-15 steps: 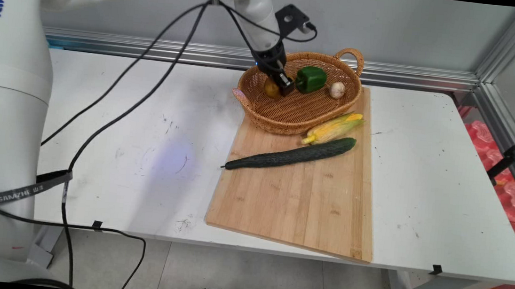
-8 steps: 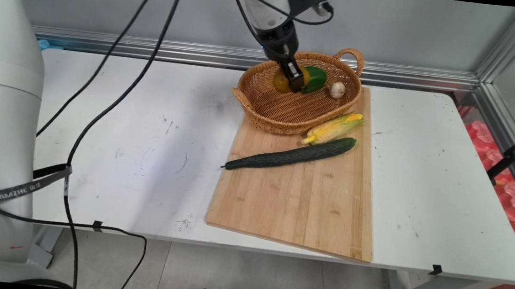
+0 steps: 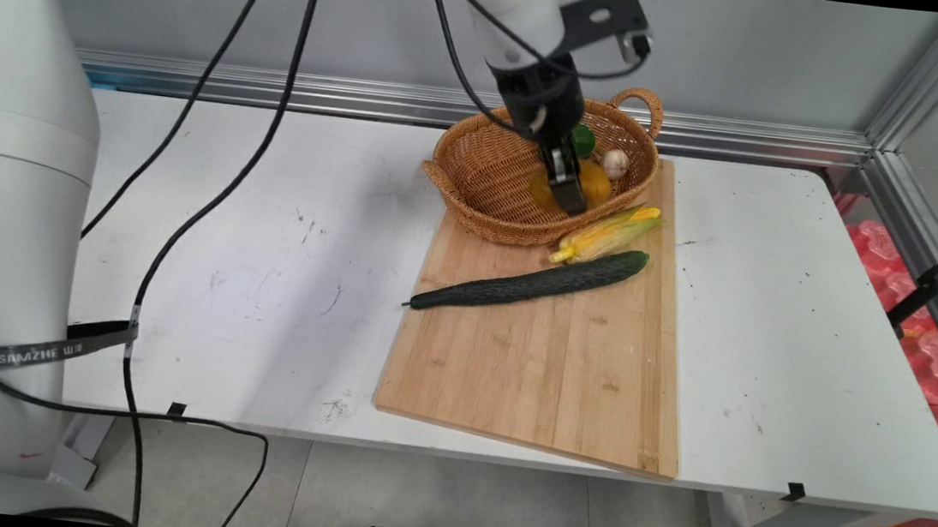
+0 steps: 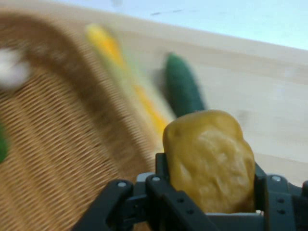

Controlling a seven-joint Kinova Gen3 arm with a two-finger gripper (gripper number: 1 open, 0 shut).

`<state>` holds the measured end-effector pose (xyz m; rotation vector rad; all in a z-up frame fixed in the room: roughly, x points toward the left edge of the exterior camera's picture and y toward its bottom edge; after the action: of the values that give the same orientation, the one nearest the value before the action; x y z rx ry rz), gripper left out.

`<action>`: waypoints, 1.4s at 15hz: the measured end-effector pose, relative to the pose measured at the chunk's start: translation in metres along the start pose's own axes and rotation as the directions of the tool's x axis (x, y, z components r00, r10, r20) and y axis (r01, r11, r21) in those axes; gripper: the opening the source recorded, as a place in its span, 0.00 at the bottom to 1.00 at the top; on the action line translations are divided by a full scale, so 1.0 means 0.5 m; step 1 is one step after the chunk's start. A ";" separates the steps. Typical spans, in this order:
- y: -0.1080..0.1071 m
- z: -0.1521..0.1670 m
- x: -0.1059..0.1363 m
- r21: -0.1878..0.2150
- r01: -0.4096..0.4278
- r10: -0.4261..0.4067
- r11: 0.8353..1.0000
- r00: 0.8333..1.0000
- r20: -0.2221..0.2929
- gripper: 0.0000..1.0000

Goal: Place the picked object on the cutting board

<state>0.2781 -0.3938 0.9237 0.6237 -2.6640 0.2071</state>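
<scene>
One yellow-brown potato [image 4: 209,161] sat clamped in the pincer [image 3: 569,189], which was closed on it from both sides, the lump bulging above the black linkage in the hand view. It hung above the wicker basket [image 3: 477,182], over the basket's near-right rim, clear of the weave. Inside the basket lay a green pepper [image 3: 584,139] and a garlic bulb [image 3: 614,164]. Just beside the basket, a corn cob [image 3: 605,234] and a long cucumber [image 3: 532,283] rested on the wooden board [image 3: 536,373], which lay on the white surface [image 3: 261,278]. By my reading this was the carry stage: potato aloft, grip firm. Any set-down near the basket would need to miss the corn and cucumber and find bare board.
</scene>
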 end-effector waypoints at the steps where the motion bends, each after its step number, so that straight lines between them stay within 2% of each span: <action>1: 0.012 0.006 0.005 -0.020 -0.036 0.036 0.999 0.999 -0.004 0.00; 6: 0.067 0.048 0.015 -0.097 -0.169 0.168 0.981 0.986 -0.017 0.00; 13: 0.143 0.174 0.019 -0.183 -0.327 0.325 0.927 0.945 -0.039 0.00; 18: 0.167 0.264 0.015 -0.210 -0.383 0.383 0.899 0.923 -0.044 0.00; 21: 0.170 0.305 0.015 -0.215 -0.402 0.402 0.890 0.914 -0.047 0.00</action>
<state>0.1812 -0.3559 0.7835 -0.0059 -2.7348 0.0217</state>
